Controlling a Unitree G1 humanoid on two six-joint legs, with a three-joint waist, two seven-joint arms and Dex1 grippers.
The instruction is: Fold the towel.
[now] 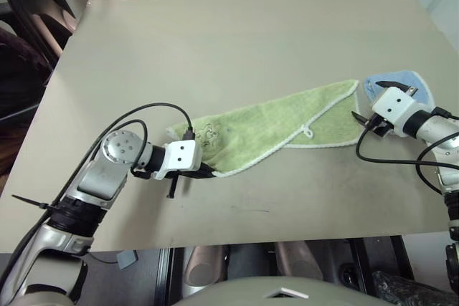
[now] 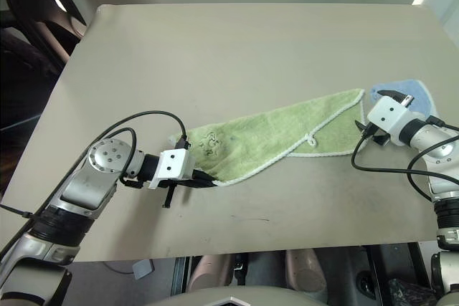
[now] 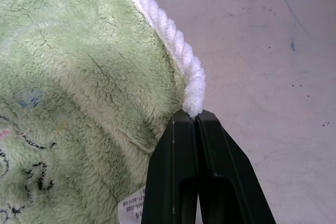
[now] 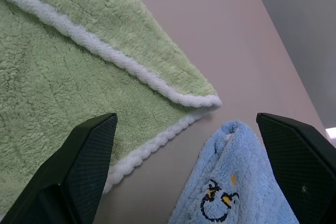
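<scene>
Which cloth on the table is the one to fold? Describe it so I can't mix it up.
On the beige table, look at the long cloth stretched between the two grippers: the light green terry towel with white stitched edging. Unlike the smaller light blue towel bunched beside the right gripper, its corner is pinched in the left gripper.

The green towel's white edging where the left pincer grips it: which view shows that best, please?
The left wrist view: the left pincer is shut on the towel edging, close up. The eye views show that grip small; the right wrist view shows the far corner.
</scene>
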